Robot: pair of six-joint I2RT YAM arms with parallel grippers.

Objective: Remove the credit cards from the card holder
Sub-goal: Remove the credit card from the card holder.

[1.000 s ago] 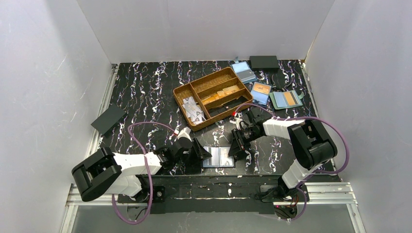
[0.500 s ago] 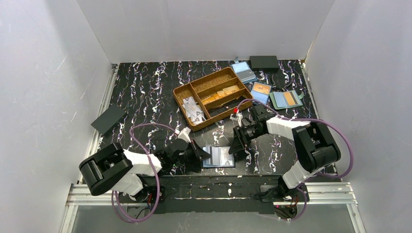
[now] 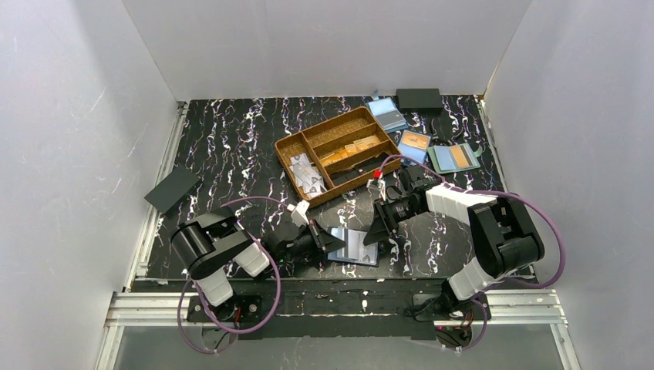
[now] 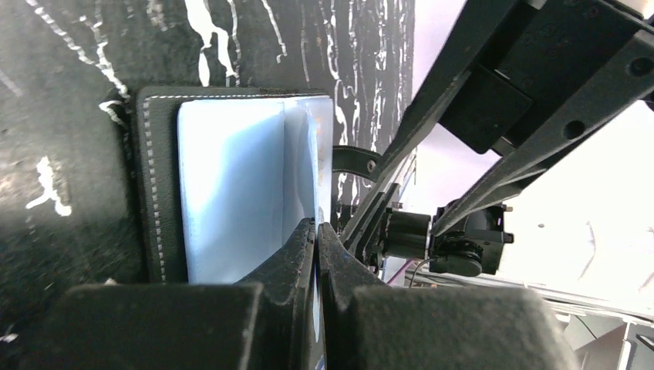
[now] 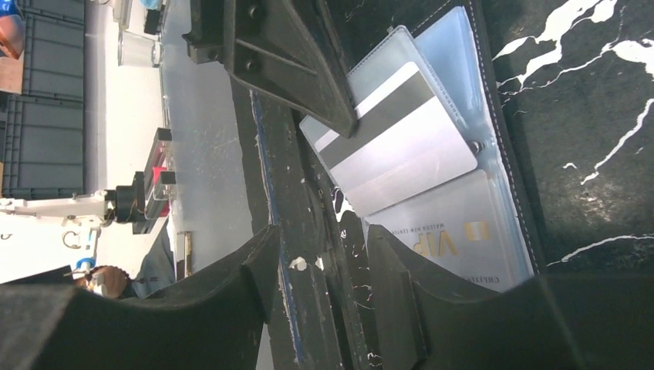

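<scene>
**Card sleeve pinched at the table's near edge**

My left gripper [image 3: 332,242] lies low along the near edge of the black, white-veined table [image 3: 231,139]. Its two black fingers [image 4: 297,254] are pressed together on the edge of the clear sleeve that holds a silvery plastic credit card [image 5: 401,146] with a dark stripe. That card sits askew, partly out of its clear sleeve in the small black stitched card holder [image 3: 353,248]. The holder lies open and flat by the middle of the near edge, pale blue lining up. A second card [image 5: 455,239], pale with gold print, rests in the sleeve just beside the first.

My right gripper [image 3: 375,230] hangs over the right side of the holder with its fingers apart, gripping nothing.

Toward the middle of the table stands an orange-brown compartment tray [image 3: 351,182]. It holds pale printed cards in its left compartment and orange-tan ones in a middle compartment. A grey-green bifold [image 3: 455,158] lies open near the right edge, and a flat black box [image 3: 173,190] sits at the left edge.
</scene>
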